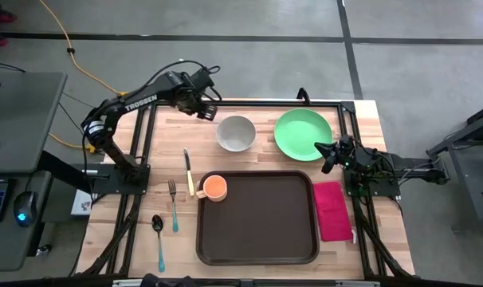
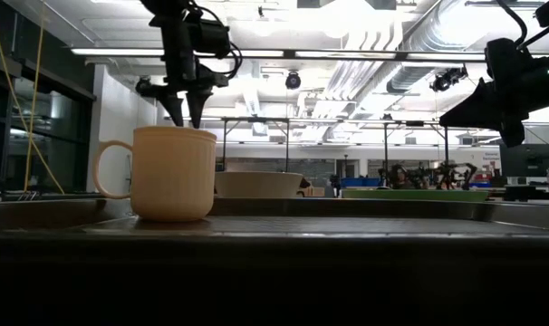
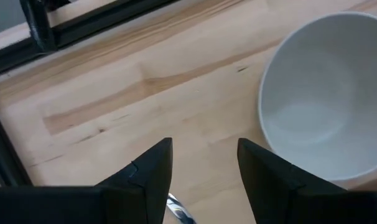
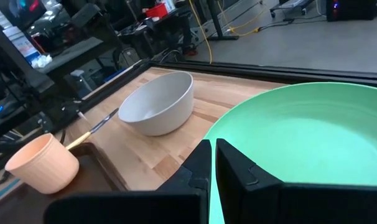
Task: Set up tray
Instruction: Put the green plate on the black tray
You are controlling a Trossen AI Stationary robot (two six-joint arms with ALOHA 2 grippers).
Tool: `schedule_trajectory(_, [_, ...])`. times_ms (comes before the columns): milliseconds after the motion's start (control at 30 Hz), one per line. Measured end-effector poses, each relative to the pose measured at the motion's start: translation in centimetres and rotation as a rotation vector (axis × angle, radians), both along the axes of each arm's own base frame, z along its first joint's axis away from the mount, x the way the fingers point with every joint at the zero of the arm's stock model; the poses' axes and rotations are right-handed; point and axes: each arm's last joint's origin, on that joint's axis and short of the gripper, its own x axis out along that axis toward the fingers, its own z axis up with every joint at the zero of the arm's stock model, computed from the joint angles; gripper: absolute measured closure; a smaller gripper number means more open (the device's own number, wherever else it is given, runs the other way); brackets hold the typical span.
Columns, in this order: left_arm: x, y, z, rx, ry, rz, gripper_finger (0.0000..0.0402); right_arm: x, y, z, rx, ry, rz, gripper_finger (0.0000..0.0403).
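A lab: exposed ceiling ducts (image 2: 456,45), concrete floor (image 1: 249,60), cluttered workbenches (image 4: 64,37) behind.

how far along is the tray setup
Barely started. Done: only the orange mug stands on the large dark brown plastic tray, at its corner. In hand: nothing; the left tool hovers open beside the white bowl, the right tool is shut at the green plate. Left: bowl, plate, magenta napkin, knife, fork and spoon lie off the tray.
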Motion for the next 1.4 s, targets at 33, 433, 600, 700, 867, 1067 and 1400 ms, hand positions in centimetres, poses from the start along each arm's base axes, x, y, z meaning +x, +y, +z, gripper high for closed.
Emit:
schedule_trajectory(33, [-0.1, 0.1, 0.0, 0.001, 0.002, -0.002, 0.019, 0.0, 0.0, 0.0, 0.005, -0.004, -0.004, 0.0402])
schedule_trajectory(433, [-1.8, 2.1, 0.0, -0.009, 0.003, -0.019, 0.019, -0.1, -0.2, 0.2, -0.003, -0.029, -0.069, 0.0402])
schedule_trajectory(600, [-2.6, 2.9, 0.0, -0.004, 0.009, -0.016, 0.019, -0.1, -0.2, 0.3, -0.01, -0.039, -0.099, 0.0402])
schedule_trajectory(700, [-2.9, 3.4, 0.0, 0.003, 0.002, -0.013, 0.019, -0.1, -0.2, 0.3, -0.011, -0.045, -0.101, 0.0402])
schedule_trajectory(867, [-3.4, 4.2, 0.1, 0.001, -0.036, -0.028, 0.019, -0.1, -0.3, 0.7, -0.02, -0.083, -0.144, 0.0402])
schedule_trajectory(1067, [-4.1, 5.1, -0.2, 0.02, -0.041, -0.023, 0.019, -0.1, -0.4, 0.8, -0.021, -0.093, -0.154, 0.0402])
schedule_trajectory(1400, [-3.8, 5.4, -5.3, -0.015, -0.153, -0.036, 0.019, -0.1, -0.4, 1.2, -0.026, -0.132, -0.183, 0.0402])
